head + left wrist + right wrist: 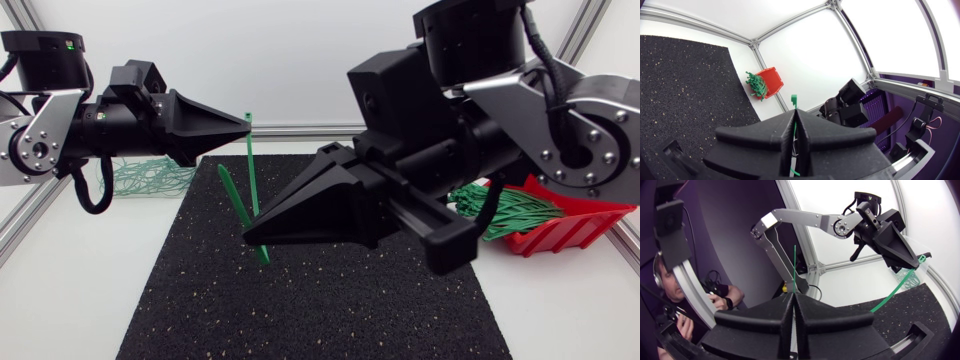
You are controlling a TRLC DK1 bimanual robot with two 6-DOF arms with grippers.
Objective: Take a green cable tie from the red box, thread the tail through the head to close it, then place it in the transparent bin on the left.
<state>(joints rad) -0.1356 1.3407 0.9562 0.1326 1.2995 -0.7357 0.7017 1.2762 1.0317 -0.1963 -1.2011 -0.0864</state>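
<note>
**Bimanual threading stage, with both arms raised over the far half of the black mat (330, 310).** The left gripper (243, 122) was closed flat on the green cable tie (257, 190) just below its head (794, 99), which stood out beyond the fingertips. This grip probably served to present the head's slot as a fixed, exposed target. The right gripper (250, 235) was clamped on the same tie near its other end, with the thin tail (794, 262) projecting past the fingertips, evidently so that the free tip could be steered toward the head. Between the two grips the strap ran down from the left gripper and bent back beneath the tip of the right gripper. Whether the bend touched the mat could not be told. Tail and head lay near each other but apart, so the tie was judged not yet closed. The red box (565, 232) stood at the right edge of the table, off the mat's far right corner and behind the right arm, with spare ties (510, 210) spilling over its rim. The transparent bin (178, 168) stood off the mat's far left corner, under the left arm, and contained green ties.
</note>
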